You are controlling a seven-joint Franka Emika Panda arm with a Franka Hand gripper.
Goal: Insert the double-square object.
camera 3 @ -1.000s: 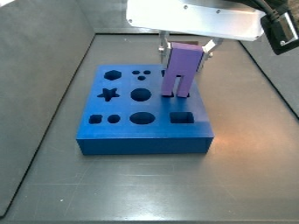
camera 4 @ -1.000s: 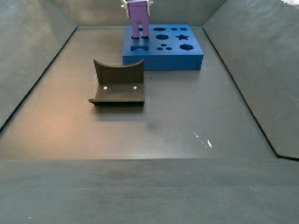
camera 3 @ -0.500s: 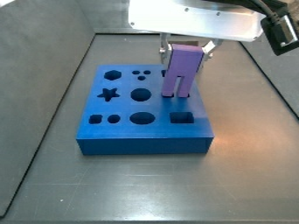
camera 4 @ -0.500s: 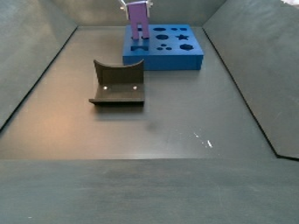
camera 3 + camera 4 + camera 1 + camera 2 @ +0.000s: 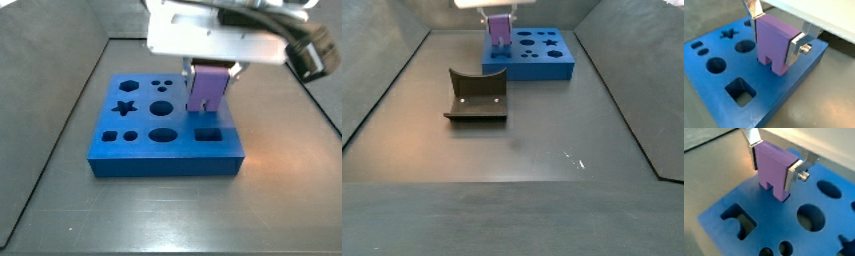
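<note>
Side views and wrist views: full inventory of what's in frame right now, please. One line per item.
blue board: 1, blue, shaped holes on top, on the dark floor at the far end in a side view.
double-square object: 1, purple, upright, legs down at the board's top; seating depth unclear.
dark grey curved block: 1, dark grey, on the floor apart from the board.
floor: 1, dark grey, walled tray.
gripper: 1, over the board; silver fingers clamp the double-square object.

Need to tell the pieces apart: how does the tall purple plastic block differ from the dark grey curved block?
The tall purple plastic block is upright, held in the claw over the blue board; the dark grey curved block rests alone on the floor, low, wide and scooped. Both are solid moulded pieces.
</note>
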